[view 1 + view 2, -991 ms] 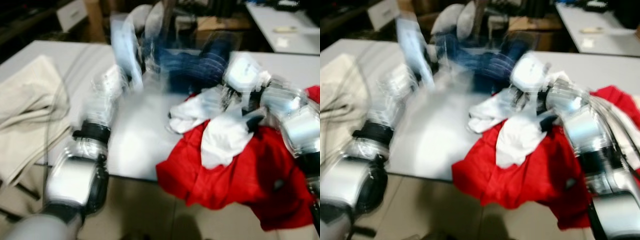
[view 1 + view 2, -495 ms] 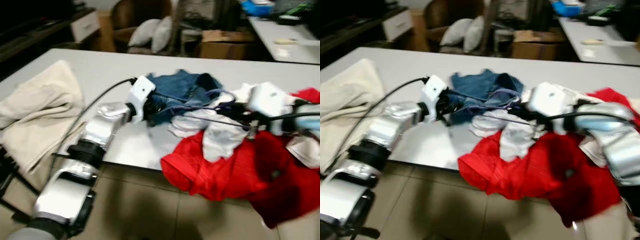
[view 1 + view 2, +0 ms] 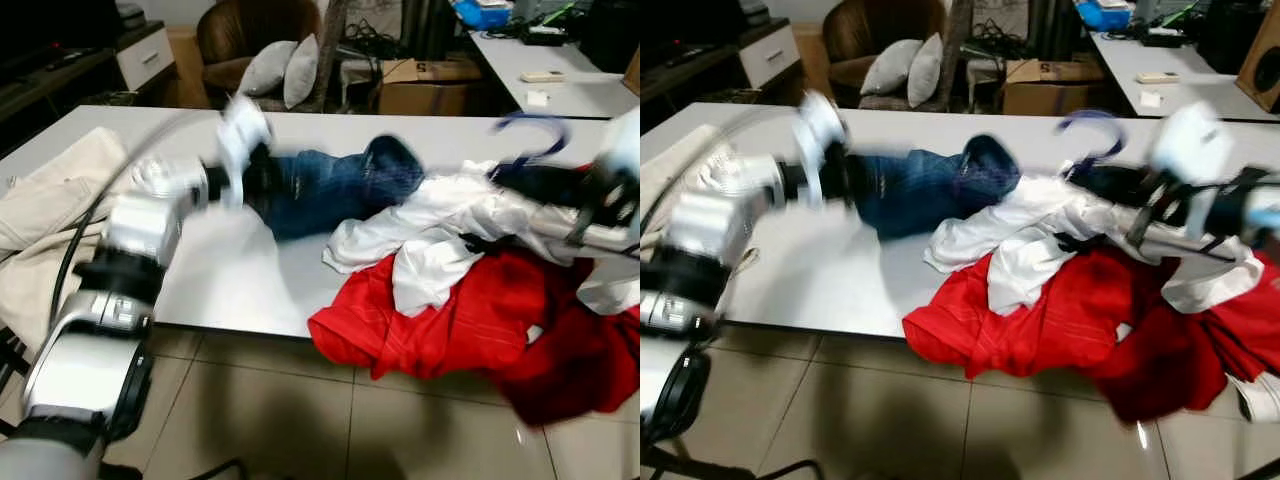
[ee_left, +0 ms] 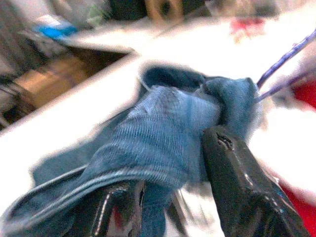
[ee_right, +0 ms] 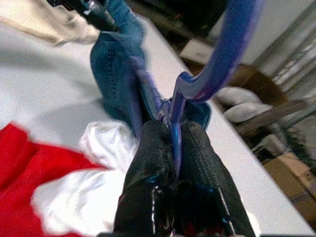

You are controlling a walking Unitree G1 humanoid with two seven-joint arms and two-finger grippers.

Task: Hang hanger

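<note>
While the right gripper (image 5: 174,148) pinches the purple hanger (image 5: 217,69) by its neck, hook rising just above, the left gripper (image 4: 170,192) is open at the blue jeans (image 3: 320,185) draped ahead; hanging seems yet undone, no rail visible.

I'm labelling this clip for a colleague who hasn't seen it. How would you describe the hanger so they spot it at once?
Start at the white table and find the clothes pile on its right half: blue jeans, a white garment and a red one. Above the white garment, the right tool is shut on the hanger. It is the thin purple hooked piece, the one rigid thing among soft fabric.
</note>
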